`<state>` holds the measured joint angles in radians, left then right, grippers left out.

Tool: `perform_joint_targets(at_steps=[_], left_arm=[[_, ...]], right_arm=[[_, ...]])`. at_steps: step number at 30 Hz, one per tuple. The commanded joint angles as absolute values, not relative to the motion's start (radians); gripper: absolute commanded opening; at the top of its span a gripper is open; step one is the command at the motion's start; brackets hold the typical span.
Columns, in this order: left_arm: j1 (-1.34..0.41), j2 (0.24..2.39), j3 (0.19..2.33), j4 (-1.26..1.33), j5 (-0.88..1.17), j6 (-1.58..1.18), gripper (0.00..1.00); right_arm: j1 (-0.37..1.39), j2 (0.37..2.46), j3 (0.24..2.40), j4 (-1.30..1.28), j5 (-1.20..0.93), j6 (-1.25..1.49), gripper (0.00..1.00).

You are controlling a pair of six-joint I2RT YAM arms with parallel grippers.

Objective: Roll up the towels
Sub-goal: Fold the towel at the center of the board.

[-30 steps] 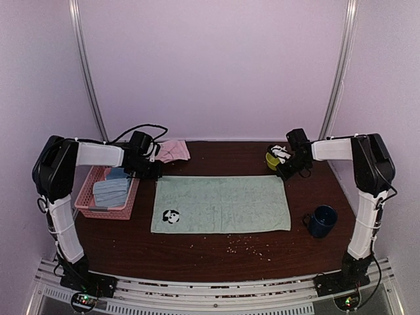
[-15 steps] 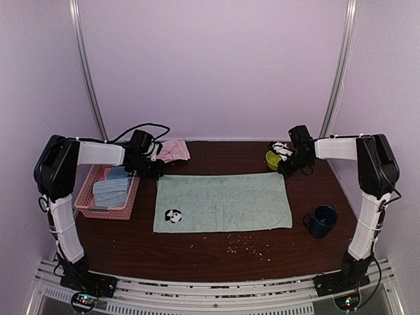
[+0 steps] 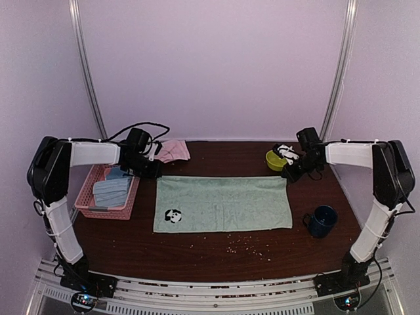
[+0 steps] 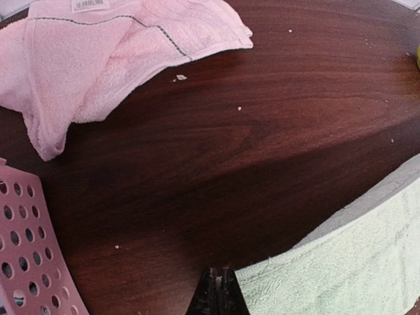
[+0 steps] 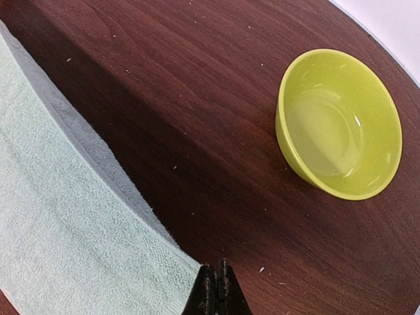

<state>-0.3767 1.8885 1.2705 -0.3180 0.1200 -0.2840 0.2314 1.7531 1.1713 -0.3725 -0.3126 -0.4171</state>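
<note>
Dark wood table [image 3: 197, 256] carries the green towel [image 3: 223, 203] flat, long axis left to right. At its far corners the left gripper [image 4: 216, 292] and right gripper [image 5: 215, 289] sit clamped shut, each pinching a lifted corner, as only the wrist views show. Beyond the left one, the pink towel [image 3: 174, 151] lies crumpled.
</note>
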Motion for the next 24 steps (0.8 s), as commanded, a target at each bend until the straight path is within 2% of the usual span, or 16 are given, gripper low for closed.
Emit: perform_joint_targets(at_steps=[1,24], left_arm=[[-0.366,1.801,1.239,-0.357,0.146,-0.246,0.00],[-0.368,1.663,1.097,-0.532,0.317,-0.207,0.00]], right_arm=[[0.221,1.674,1.122,-0.395,-0.354,-0.455,0.00],[0.221,1.498,0.959,-0.499,-0.475,-0.614,0.00]])
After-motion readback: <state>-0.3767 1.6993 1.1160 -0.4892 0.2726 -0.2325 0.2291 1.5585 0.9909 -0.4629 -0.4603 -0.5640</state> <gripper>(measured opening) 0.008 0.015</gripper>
